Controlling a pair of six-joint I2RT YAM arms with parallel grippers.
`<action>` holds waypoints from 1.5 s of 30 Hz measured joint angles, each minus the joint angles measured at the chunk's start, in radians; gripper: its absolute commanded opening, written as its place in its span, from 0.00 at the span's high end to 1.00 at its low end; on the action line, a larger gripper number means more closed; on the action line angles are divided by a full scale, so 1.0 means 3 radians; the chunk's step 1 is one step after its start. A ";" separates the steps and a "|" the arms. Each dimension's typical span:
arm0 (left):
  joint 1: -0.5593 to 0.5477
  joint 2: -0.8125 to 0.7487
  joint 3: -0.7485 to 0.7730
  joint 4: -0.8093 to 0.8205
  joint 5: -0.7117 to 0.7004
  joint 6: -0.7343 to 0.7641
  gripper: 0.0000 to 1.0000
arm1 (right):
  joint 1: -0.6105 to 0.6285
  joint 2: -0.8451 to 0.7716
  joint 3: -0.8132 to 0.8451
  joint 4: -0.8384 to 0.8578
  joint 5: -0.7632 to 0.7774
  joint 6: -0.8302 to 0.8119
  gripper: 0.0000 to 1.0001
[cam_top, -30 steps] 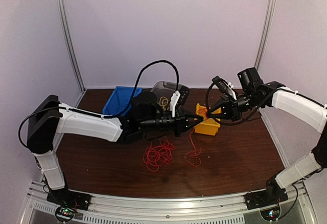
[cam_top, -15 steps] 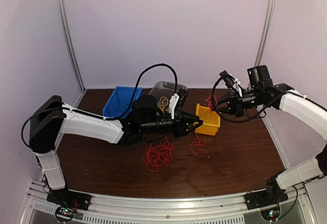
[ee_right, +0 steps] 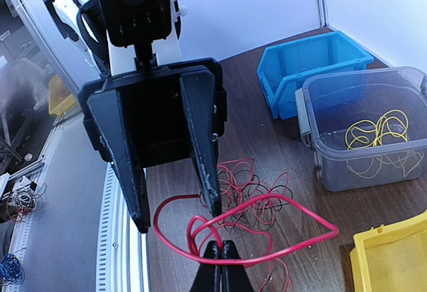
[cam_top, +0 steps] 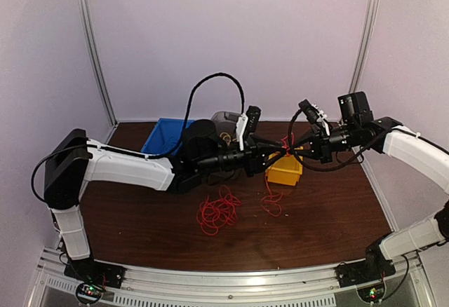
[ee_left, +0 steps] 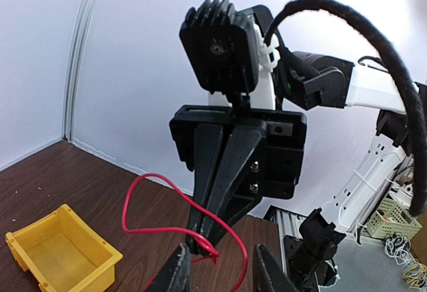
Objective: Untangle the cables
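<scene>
**The right gripper [ee_right: 220, 259] is pinching a red cable [ee_right: 332, 227]**

Its jaws are pressing together on the red cable, which is looping out to both sides above the brown surface [ee_right: 247, 132]. The left gripper [ee_right: 178, 215] is facing the camera with its jaws standing apart, one fingertip hanging just beside the loop. Behind it, a heap of red cables [ee_right: 253, 179] is lying on the surface. A blue bin [ee_right: 313, 65] is sitting beside a clear tub [ee_right: 347, 172] holding yellow cables [ee_right: 377, 132], and a yellow bin [ee_right: 393, 259] is showing at the lower right corner
</scene>
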 measured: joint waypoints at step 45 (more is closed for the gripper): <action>-0.0008 0.0145 0.0090 -0.0001 -0.0113 0.0113 0.90 | 0.0001 0.0000 -0.0029 0.0234 -0.0100 0.0280 1.00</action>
